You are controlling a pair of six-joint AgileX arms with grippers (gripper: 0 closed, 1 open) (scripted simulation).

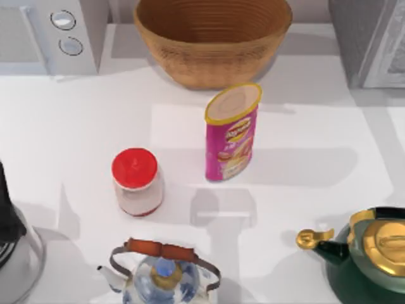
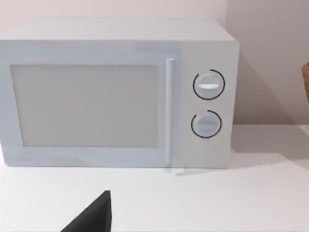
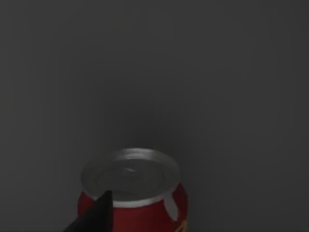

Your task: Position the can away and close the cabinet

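A red can (image 3: 133, 200) with a silver lid stands in a dark, grey-walled space in the right wrist view. One black finger (image 3: 96, 215) of my right gripper shows just in front of the can, at its lid's edge; whether it touches is unclear. The grey cabinet (image 1: 370, 41) stands at the table's back right corner, with a paler panel along its right side. My left arm (image 1: 6, 209) is parked at the left edge of the table. One of its fingers (image 2: 94, 217) hovers over the white tabletop, facing the microwave (image 2: 116, 94).
A wicker basket (image 1: 212, 38) sits at the back middle. A pink crisps tube (image 1: 231, 132) and a red-lidded jar (image 1: 136, 182) stand mid-table. A blue-and-white teapot (image 1: 161, 275) and a green kettle (image 1: 370, 253) line the front edge. The microwave (image 1: 50, 31) is back left.
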